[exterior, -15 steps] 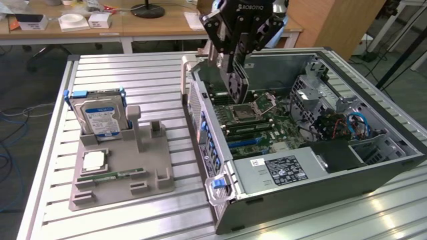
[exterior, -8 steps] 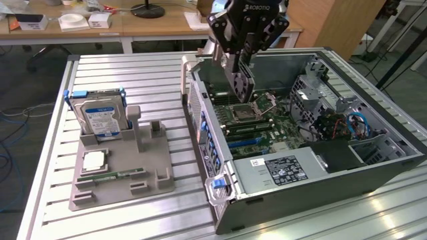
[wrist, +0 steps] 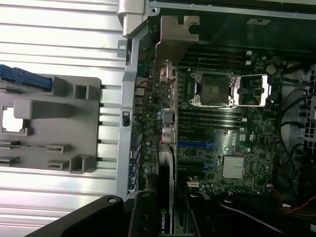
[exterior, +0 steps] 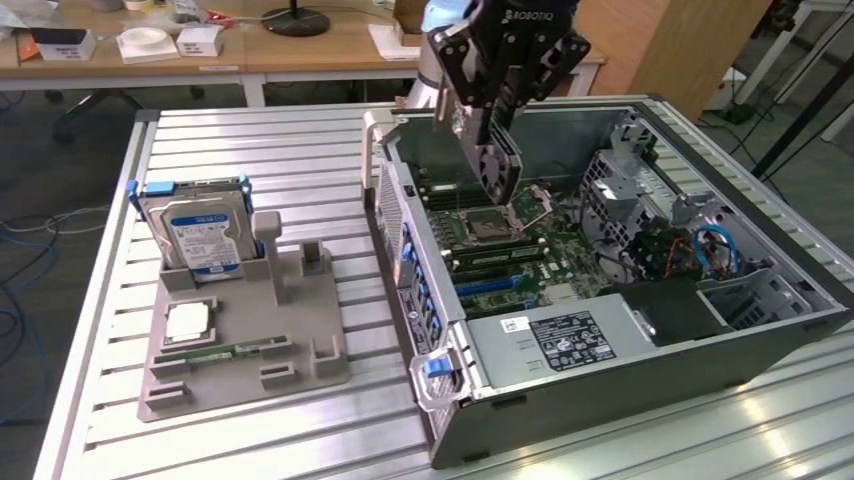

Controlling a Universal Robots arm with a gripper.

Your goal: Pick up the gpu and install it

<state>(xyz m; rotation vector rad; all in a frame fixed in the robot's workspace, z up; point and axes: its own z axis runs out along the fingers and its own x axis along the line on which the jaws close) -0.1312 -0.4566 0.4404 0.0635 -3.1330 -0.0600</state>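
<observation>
The gpu (exterior: 495, 160) hangs on edge above the motherboard (exterior: 527, 262) of the open computer case (exterior: 747, 345). My gripper (exterior: 483, 135) is shut on its upper part, black fingers on either face. In the wrist view the gpu (wrist: 167, 163) appears edge-on, running along the case's rear wall. Its silver end bracket (wrist: 175, 42) points away from the gripper (wrist: 168, 215). The card is above the board, near the blue expansion slots (wrist: 195, 144), and apart from them.
On the slatted table at the exterior view's left, a grey holder (exterior: 247, 365) carries a hard drive (exterior: 203, 238), a processor chip (exterior: 187, 320) and a memory stick (exterior: 220, 352). Inside the case are the open processor socket (wrist: 212, 90), the power supply (exterior: 561, 340) and cables (exterior: 707, 250).
</observation>
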